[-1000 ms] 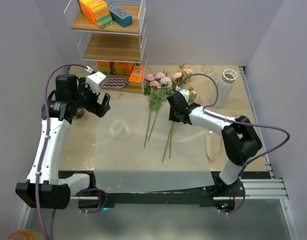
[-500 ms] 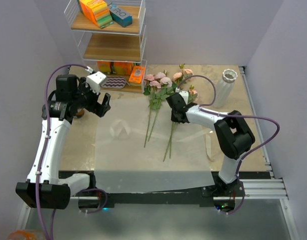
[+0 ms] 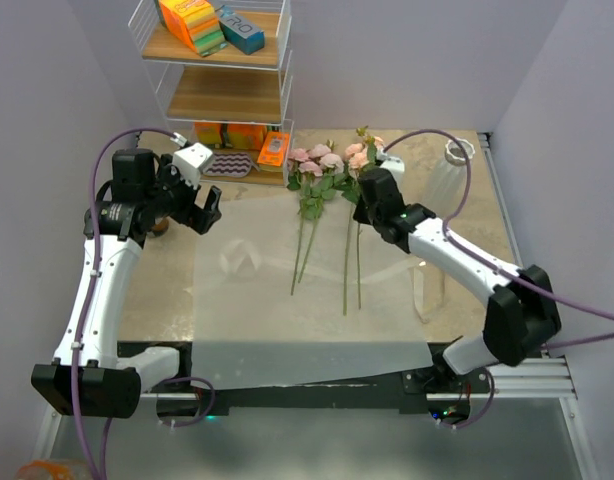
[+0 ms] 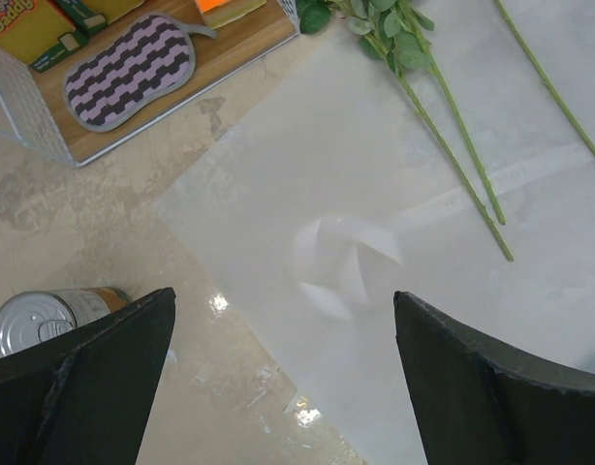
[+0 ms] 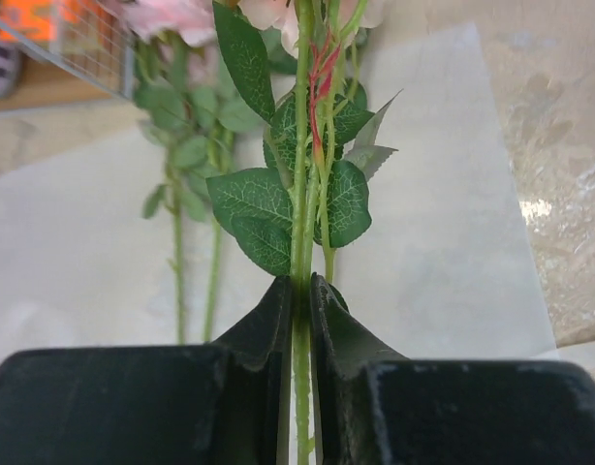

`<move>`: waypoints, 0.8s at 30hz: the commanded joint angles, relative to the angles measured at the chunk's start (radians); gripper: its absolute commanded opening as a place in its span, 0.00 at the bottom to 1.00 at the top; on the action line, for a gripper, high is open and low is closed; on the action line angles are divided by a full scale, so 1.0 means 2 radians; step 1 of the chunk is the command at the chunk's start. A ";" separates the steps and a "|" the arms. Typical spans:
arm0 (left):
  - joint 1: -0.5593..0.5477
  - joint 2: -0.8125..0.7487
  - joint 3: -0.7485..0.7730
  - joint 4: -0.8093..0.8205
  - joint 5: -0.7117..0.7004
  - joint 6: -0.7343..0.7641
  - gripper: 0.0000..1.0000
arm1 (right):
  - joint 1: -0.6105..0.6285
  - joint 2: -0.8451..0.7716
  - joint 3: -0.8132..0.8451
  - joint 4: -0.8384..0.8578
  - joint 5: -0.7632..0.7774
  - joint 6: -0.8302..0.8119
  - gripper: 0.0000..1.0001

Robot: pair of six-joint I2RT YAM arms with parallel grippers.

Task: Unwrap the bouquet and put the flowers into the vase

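While right gripper (image 5: 299, 294) clamps the flowers (image 5: 299, 184), stems near-to-far, heads far, left gripper (image 4: 283, 302) spread wide.

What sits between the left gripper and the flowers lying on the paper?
Only bare white paper with a faint fold mark, seen in the top view between left gripper and flowers.

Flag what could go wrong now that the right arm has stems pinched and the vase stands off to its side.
1. The right fingers pinch the thin stems on a small contact just below the leaves; one could slip or swivel out in transit.
2. The stems hang long below the grip, and the vase is tall and slim; a low approach could knock it over.
3. The purple cable arcs close to the vase and might catch it.
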 commanded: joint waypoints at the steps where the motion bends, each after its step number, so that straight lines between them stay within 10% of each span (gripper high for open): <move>1: -0.002 0.000 0.002 0.010 0.007 0.006 0.99 | 0.000 -0.082 0.004 0.017 -0.009 -0.007 0.00; 10: -0.002 0.000 0.007 0.006 0.012 0.007 0.99 | -0.001 -0.220 -0.008 0.189 -0.019 -0.194 0.00; 17: -0.002 0.000 0.006 0.014 0.014 0.005 0.99 | -0.007 -0.145 0.053 0.487 0.108 -0.439 0.00; 24: -0.002 0.011 0.001 0.035 0.014 0.011 0.99 | -0.065 -0.060 0.150 0.553 0.108 -0.463 0.00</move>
